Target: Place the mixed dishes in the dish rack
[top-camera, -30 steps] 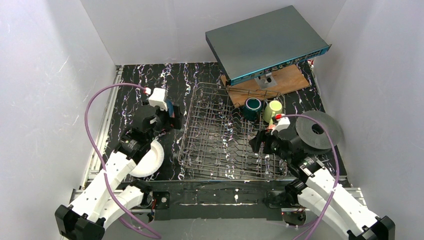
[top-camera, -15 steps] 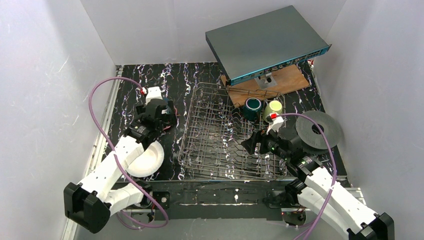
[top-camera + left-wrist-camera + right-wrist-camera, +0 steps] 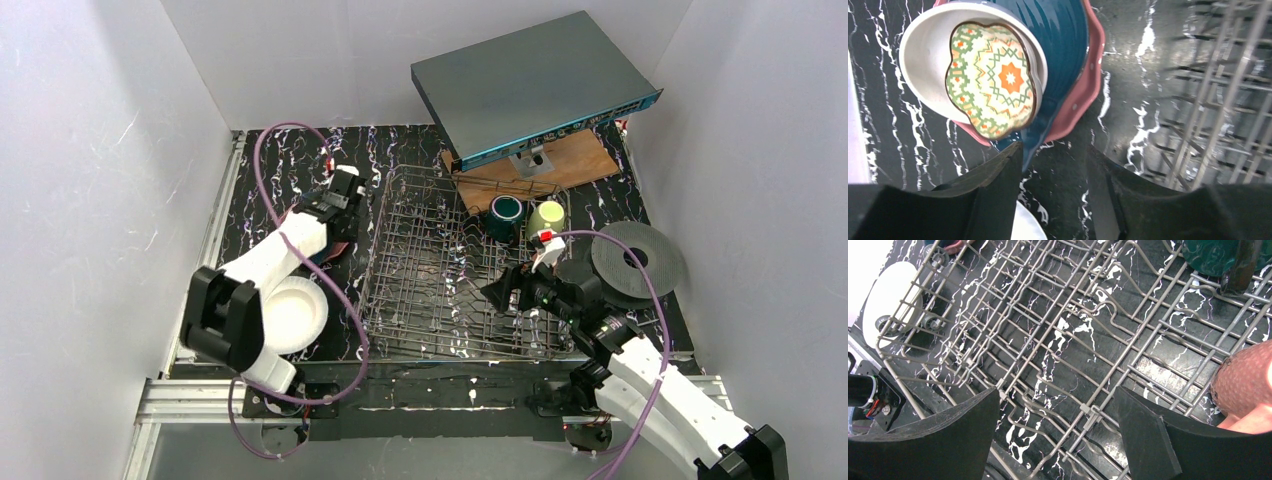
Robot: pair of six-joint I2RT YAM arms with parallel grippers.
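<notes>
The left gripper (image 3: 1055, 155) is held partly open, with nothing between the jaws but bare table (image 3: 1128, 75). One fingertip is set right against the near rim of the dark blue plate (image 3: 1063, 40). That plate is laid on the pink scalloped plate (image 3: 1088, 85), and a white bowl (image 3: 923, 55) with a small patterned dish (image 3: 993, 77) inside it is carried on top. The four pieces are placed just left of the dish rack (image 3: 450, 270), outside it. The main risk is judged to be a poor bite. If the jaws are closed from here, only the edge of the blue rim may be nipped, or both rims together. The load above could then be tipped or slid off when the plate is lifted. The whole pile could also be pushed along the table by the finger. The right gripper (image 3: 1058, 395) is spread wide and empty above the rack wires, so no help is offered from that side. All four pieces are lain flat with their faces up. No long axis is given by the round ones. The lobed patterned dish is slightly longer from the far side toward the gripper.
</notes>
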